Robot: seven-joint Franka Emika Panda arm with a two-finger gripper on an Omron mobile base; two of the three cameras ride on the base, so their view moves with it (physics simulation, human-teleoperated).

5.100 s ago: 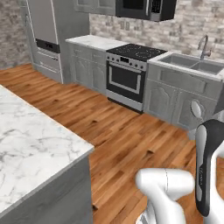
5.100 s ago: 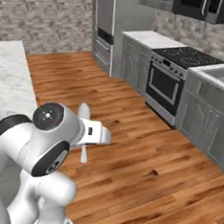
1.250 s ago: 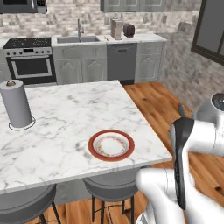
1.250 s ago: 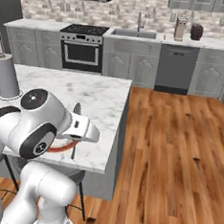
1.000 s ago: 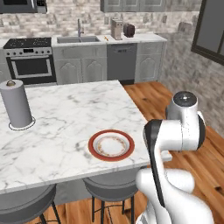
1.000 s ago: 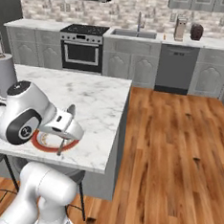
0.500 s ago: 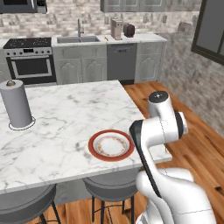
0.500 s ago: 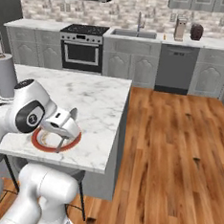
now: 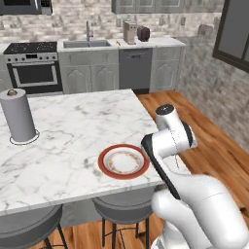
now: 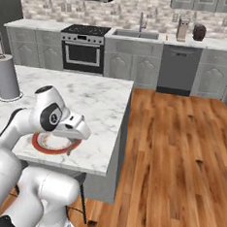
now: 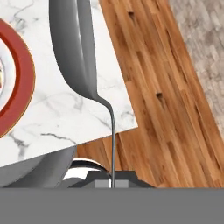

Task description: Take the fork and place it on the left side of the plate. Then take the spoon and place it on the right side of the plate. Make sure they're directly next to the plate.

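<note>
The room is a kitchen with a wood-plank floor [image 10: 170, 154] filling the right half of the right base view, grey cabinets along the far wall, a stove [image 9: 34, 68] at upper left of the left base view, a sink [image 10: 136, 33] at top centre of the right base view, and a dishwasher [image 10: 179, 67] to its right. A white marble island counter [image 9: 73, 131] occupies the left and centre of the left base view; two grey stools [image 9: 121, 209] are partly tucked under its near edge at the bottom. A grey paper-towel roll [image 9: 18, 115] is stood upright at the left edge of that view, well apart from the plate [image 9: 123, 161], which lies flat near the counter's near right corner, just left of the arm. In the hand view the spoon [image 11: 78, 57] is seen large at upper centre, bowl up and thin handle running down to the gripper [image 11: 112, 177] at the bottom edge; the handle is gripped there. The bowl is seen over bare marble to the right of the plate's red rim, cut off at the left edge; whether the spoon touches the counter cannot be told. In the right base view the plate is partly hidden by the hand, and the fingertips cannot be made out.
</note>
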